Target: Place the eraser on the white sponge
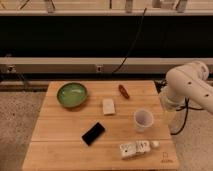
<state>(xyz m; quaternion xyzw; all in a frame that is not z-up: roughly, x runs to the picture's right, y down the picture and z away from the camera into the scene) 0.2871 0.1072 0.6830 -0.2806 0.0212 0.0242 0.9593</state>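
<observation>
One black eraser (93, 133) lies flat on the tabletop (55, 130), well left of the gripper (170, 116), which hangs just off the tabletop's right edge. I cannot tell whether the gripper is spread or closed. The white sponge (108, 106) lies apart from the eraser and nearer the gripper, with a cup (143, 120) between the sponge and the gripper.

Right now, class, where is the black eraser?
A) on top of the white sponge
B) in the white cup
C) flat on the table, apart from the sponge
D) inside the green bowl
C: the eraser lies flat on the table, apart from the white sponge and nearer the front edge; the gripper hangs by the table's edge at the picture's right, away from both.
</observation>
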